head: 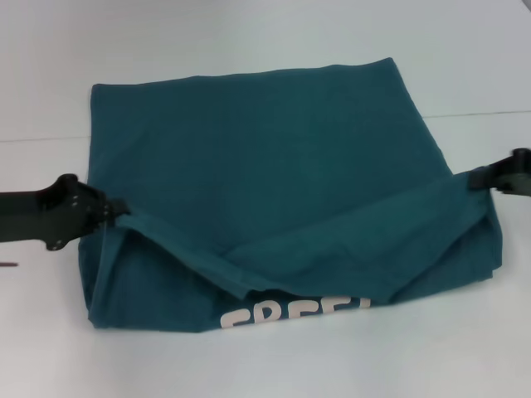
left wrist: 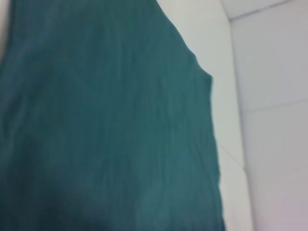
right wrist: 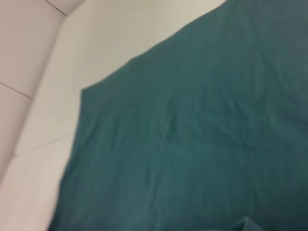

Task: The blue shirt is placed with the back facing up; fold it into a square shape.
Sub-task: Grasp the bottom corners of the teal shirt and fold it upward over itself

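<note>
The blue shirt (head: 265,157) lies on the white table (head: 249,41), plain back up over its far part. A fold of it is raised and stretched between my two grippers. Under that fold, at the near edge, white block letters (head: 294,313) show. My left gripper (head: 119,209) is at the shirt's left side, shut on a corner of the raised fold. At the right side my right gripper (head: 475,178) is shut on the other end. The left wrist view shows only shirt cloth (left wrist: 106,125) and table, and so does the right wrist view, with shirt cloth (right wrist: 202,134).
A seam line (head: 481,114) runs across the white table behind the shirt. Bare table surface (head: 265,365) lies between the shirt and the near edge. A small dark mark (head: 7,265) sits at the far left.
</note>
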### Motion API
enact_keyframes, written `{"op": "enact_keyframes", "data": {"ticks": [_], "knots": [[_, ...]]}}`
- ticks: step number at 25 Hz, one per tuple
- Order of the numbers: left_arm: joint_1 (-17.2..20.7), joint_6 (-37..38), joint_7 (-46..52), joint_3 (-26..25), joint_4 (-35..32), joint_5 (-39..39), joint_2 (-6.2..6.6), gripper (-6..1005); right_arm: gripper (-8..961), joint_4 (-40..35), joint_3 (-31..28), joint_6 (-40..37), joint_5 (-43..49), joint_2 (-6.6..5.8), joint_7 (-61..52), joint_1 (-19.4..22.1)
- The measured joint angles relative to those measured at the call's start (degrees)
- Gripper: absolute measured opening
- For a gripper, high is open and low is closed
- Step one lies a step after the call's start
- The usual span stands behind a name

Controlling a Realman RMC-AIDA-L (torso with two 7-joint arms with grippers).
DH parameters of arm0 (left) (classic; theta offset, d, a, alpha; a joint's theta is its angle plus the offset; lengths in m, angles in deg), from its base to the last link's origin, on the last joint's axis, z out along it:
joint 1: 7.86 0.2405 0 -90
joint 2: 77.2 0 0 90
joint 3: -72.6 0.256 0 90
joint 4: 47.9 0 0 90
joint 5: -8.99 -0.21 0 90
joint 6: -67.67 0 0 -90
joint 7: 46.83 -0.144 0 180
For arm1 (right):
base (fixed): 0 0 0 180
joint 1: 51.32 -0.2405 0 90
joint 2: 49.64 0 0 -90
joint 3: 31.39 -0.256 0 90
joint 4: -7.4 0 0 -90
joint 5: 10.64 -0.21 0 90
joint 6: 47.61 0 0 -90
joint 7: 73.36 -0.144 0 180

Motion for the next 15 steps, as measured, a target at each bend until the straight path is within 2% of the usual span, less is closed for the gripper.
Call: {"op": "enact_keyframes", "data": {"ticks": [6,11,15], "knots": [[-2.15,-11.22,-2.2,3.86,3.8,0.04,-0.76,28,57,0.48,9.9,13.01,0.1,3.53,0.38,-1.52],[-2.65,-14.16,-2.18,5.84,2.82,0.07,-1.29,29,58,0.48,12.86,18.32,0.05,4.17,-0.21,-2.37],[-3.14,-15.1,-1.95,5.92,2.19,-0.05,-0.97,29,60,0.48,12.96,20.81,0.01,4.16,-0.5,-3.28]]}}
